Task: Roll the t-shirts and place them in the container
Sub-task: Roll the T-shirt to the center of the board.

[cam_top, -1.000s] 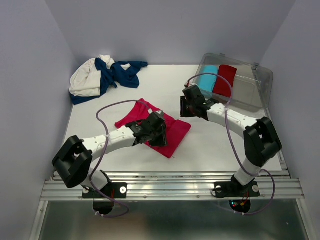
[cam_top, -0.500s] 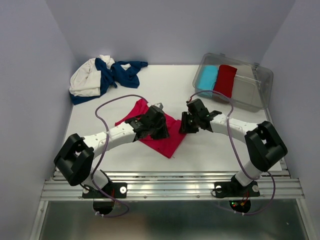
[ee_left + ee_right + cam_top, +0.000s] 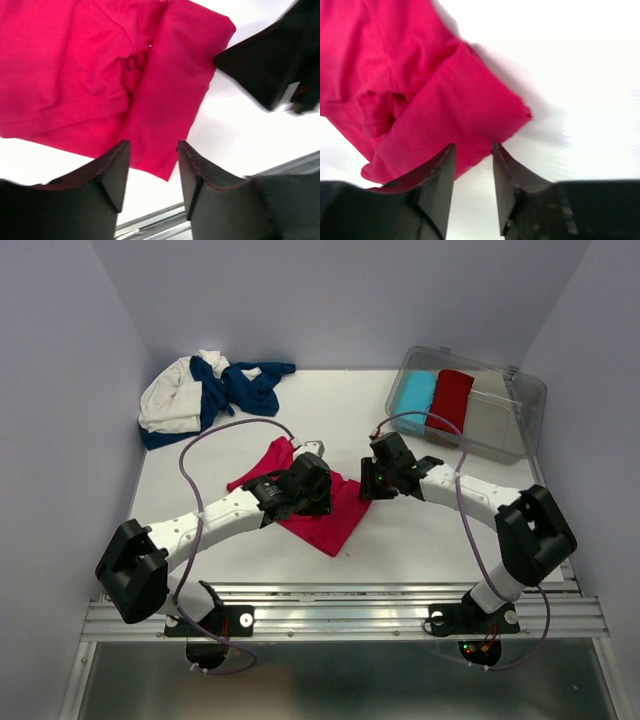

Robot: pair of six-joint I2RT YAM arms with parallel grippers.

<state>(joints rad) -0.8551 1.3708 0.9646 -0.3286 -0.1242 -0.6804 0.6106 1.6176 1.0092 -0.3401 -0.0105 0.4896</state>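
Bright pink-red cotton t-shirt (image 3: 335, 518) lies part-folded in the middle of the white counter (image 3: 430, 540), with one long edge turned over as a flat band. Left claw (image 3: 153, 147) hovers over the edge of that band, fingers spread, nothing between them. Right claw (image 3: 472, 150) hangs just beside the shirt's right-hand corner, likewise spread and empty.

Risks as I judge them:
- The claws sit near each other across a narrow fold, so a converging move could knock them together.
- A pinch that takes only the top layer would peel the band open instead of starting a roll.
- Uneven pull from the two sides would skew the roll into a cone.
- The soft cloth may slide on the counter rather than turn over.

Navy and cream tees (image 3: 215, 390) lie heaped at back left, unrolled.
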